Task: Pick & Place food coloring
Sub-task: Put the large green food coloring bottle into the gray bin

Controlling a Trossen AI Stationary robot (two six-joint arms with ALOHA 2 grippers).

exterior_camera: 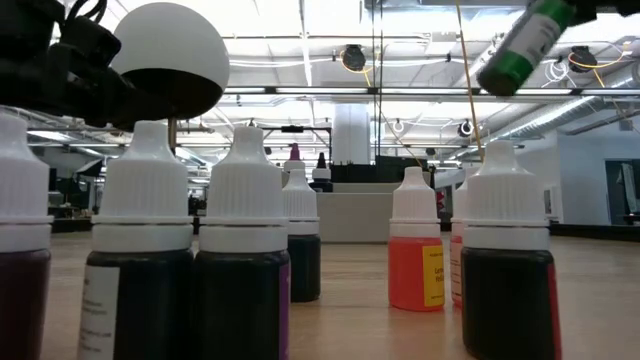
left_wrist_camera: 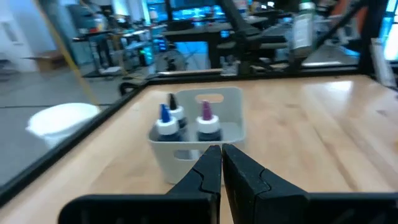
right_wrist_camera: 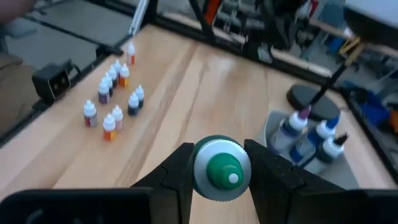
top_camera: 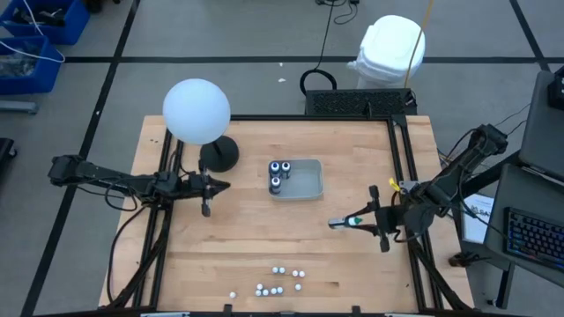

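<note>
My right gripper (right_wrist_camera: 221, 171): fingers clamped on a green-tipped bottle (right_wrist_camera: 222, 169), raised above the table.
My left gripper (left_wrist_camera: 221, 163): fingers together, holding nothing, facing the tray (top_camera: 308, 180).
Tray: three bottles (top_camera: 278, 173) inside.
Small bottles (top_camera: 278, 282): clustered near the table's front edge.

The surface (top_camera: 220, 246) is pale wooden board framed by dark rails. Near its middle sits a grey rectangular tray (top_camera: 304, 180), and just beside that, toward the left arm's side, the round black base (top_camera: 220, 155) of a lamp with a white globe rests on the wood. Along the near edge a loose cluster of small white-capped bottles (top_camera: 280, 282) stands upright, well apart from the tray.
</note>
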